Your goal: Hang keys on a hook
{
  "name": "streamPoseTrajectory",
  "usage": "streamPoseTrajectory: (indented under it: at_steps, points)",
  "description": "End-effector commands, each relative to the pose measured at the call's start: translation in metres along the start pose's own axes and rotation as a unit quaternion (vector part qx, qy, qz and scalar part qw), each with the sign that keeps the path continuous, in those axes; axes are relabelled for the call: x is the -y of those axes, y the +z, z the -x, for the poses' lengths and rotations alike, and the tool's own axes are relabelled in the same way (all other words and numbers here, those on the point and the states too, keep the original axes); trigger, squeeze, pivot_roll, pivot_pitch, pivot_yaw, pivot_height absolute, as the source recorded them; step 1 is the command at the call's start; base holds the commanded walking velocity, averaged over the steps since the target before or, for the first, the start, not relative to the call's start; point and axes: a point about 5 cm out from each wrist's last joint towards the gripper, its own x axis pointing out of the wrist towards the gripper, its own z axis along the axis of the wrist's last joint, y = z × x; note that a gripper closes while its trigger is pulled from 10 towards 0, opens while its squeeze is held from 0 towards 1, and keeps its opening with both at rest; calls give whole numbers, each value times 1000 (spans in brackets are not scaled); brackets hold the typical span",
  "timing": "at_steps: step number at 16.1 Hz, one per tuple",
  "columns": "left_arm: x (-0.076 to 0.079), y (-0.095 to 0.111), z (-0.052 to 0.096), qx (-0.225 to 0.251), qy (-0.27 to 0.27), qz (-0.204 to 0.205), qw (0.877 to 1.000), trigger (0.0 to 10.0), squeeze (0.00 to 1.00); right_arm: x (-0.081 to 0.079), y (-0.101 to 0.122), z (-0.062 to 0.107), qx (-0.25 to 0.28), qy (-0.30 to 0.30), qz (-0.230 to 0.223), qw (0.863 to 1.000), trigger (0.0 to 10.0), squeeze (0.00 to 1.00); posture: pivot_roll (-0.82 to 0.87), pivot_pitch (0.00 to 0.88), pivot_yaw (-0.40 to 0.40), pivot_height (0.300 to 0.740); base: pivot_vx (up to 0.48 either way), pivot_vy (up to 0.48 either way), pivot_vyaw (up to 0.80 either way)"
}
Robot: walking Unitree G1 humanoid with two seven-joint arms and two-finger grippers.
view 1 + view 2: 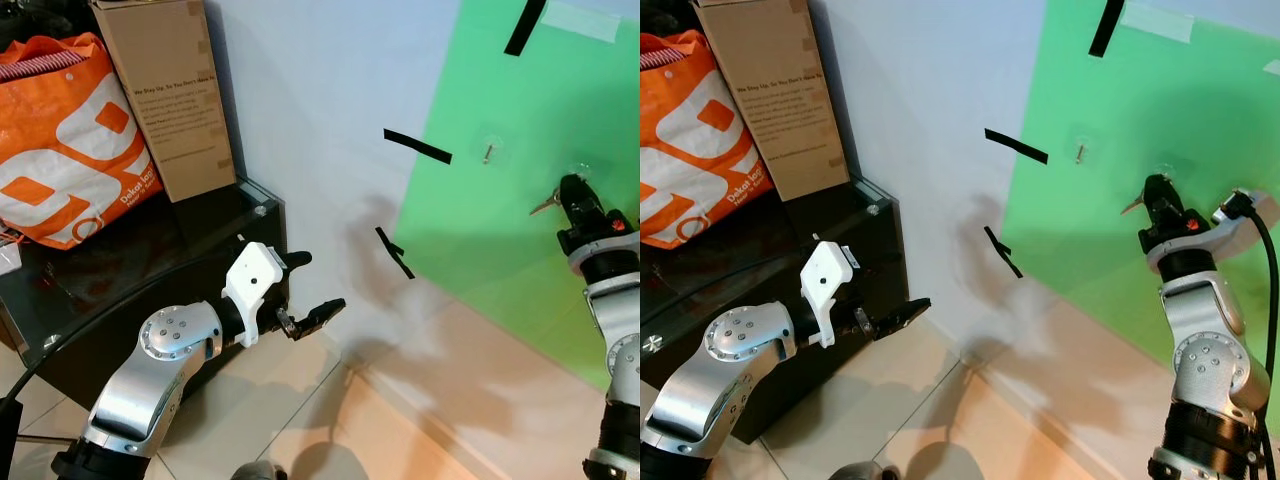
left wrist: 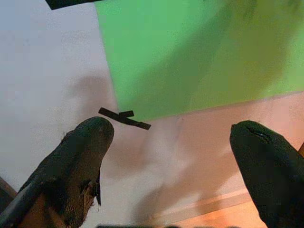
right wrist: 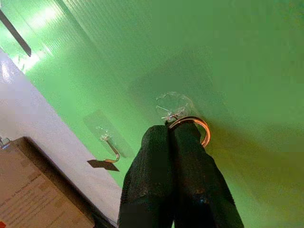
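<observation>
My right gripper point(image 1: 572, 190) is raised against the green wall panel point(image 1: 500, 230), shut on the keys. A metal key point(image 1: 545, 206) sticks out to the left of its fingers. In the right wrist view the fingertips point(image 3: 168, 135) pinch a copper key ring point(image 3: 203, 129) right at a clear stick-on hook point(image 3: 172, 107); I cannot tell whether the ring sits over the hook. A second clear hook with a metal prong point(image 1: 488, 152) is mounted further left on the panel. My left gripper point(image 1: 318, 282) hangs low by the black cabinet, open and empty.
A black glass cabinet point(image 1: 150, 260) stands at the left with an orange shopping bag point(image 1: 60, 150) and a cardboard box point(image 1: 170, 90) on it. Black tape strips point(image 1: 417, 146) mark the wall. Tiled floor point(image 1: 420, 400) lies below.
</observation>
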Motion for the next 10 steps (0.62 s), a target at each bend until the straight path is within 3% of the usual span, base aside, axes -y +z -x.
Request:
streamPoseTrajectory:
  at_steps: [1,4,8,10]
  points:
    - [0,4,-1,2,-1,-9,1000,10000,0,21,-4,11,-9,-55,-12,998,10000,0,-4,0,15,740,0,0,0]
    - [1,4,-1,2,-2,-7,1000,10000,0,25,-18,16,-51,-76,4,996,10000,0,-8,0,16,740,0,0,0]
    - [0,4,-2,0,-1,-10,1000,10000,0,26,-28,12,-40,-122,-65,990,10000,0,-2,0,15,740,0,0,0]
    - [-1,4,-1,-1,2,-11,1000,10000,0,18,-30,9,-47,-103,-44,993,10000,0,-1,0,16,740,0,0,0]
